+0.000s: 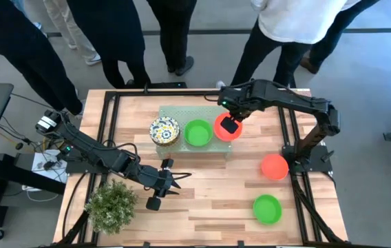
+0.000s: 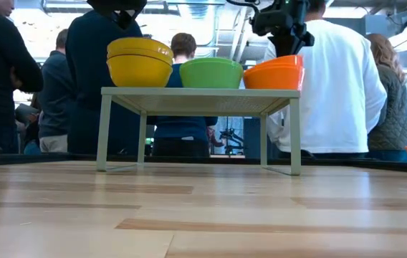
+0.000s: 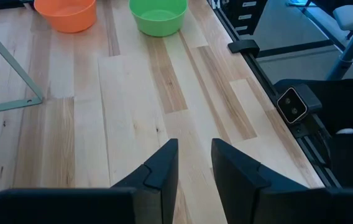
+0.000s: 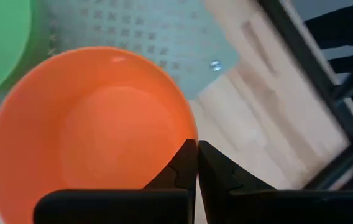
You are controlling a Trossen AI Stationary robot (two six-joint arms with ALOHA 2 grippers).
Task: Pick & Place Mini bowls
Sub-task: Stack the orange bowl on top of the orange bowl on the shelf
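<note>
A pale green perforated rack [image 1: 182,114] stands mid-table and carries a floral bowl [image 1: 164,130], a green bowl [image 1: 197,133] and an orange bowl [image 1: 223,131]. In the low view the floral bowl [image 2: 139,66] shows yellow outside and looks stacked. My right gripper [image 1: 231,125] is over the orange bowl, shut on it. Another orange bowl [image 1: 274,167] and a green bowl [image 1: 267,209] sit on the table at the right. My left gripper [image 1: 176,180] hangs open and empty over bare table near the rack's front. My right gripper pinches the orange bowl's rim [image 4: 186,121] on the side toward the table's right, one finger inside the bowl and one outside. The fingers come from above, pointing down. The bowl [image 2: 275,72] still sits on the rack, its held side slightly raised.
A bushy green plant [image 1: 111,204] stands at the near left by my left arm. Black frame rails [image 1: 293,138] run along the table's sides. Several people stand past the far edge. Open wood lies between the rack and the near edge.
</note>
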